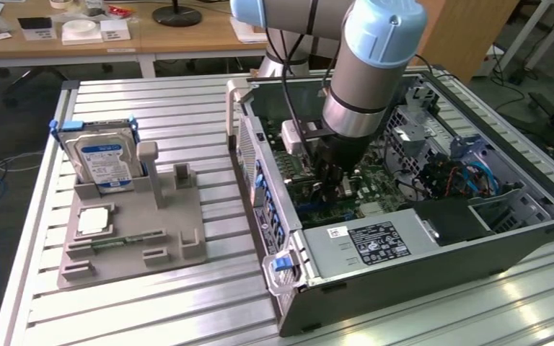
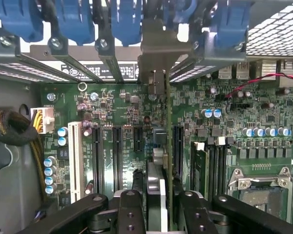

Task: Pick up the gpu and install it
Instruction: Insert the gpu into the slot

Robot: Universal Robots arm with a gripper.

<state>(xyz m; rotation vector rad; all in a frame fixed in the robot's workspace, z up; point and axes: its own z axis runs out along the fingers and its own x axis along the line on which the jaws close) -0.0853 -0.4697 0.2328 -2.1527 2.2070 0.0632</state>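
The arm reaches down into the open computer case, which lies on its side on the ribbed surface. In the exterior view the case sits at about 3 o'clock from the grey stand, where a hard drive stands upright. The hand is low over the green board. In the wrist view the gpu appears edge-on, standing upright on that board among the long black slots. Its metal bracket meets the row of rear openings under the blue clips. The hand straddles the card's near end, but it cannot be told whether it is clamped on the card or has let go. The step in hand looks like seating the card. To do that well, the card should stay square to its slot, with the bracket tucked flat into its opening and not riding on the frame. Any push should go straight down along the card's plane. A sideways lean could bend the edge contacts or scrape the small blue capacitors beside it.
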